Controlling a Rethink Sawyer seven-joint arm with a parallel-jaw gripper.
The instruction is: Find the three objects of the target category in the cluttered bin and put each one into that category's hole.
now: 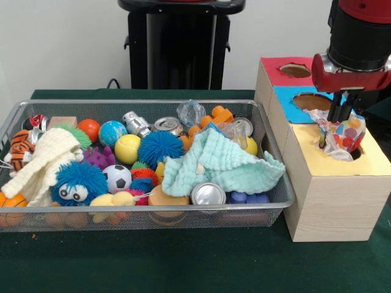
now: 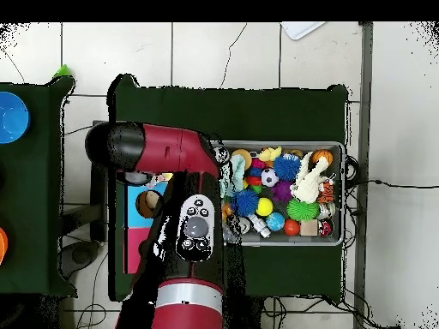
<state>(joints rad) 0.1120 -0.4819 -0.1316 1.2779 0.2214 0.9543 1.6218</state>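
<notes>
gripper (image 1: 339, 116) is gripping the polka-dot cloth (image 1: 343, 135), apparently half inside the yellow hole (image 1: 353, 152); pushing straight down before releasing is getting trailing folds past the rim

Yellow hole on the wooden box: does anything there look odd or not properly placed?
Yes. The polka-dot cloth sits bunched in the yellow-panelled hole, most of it still above the rim, with the gripper directly on it. It is not yet fully inside.
</notes>
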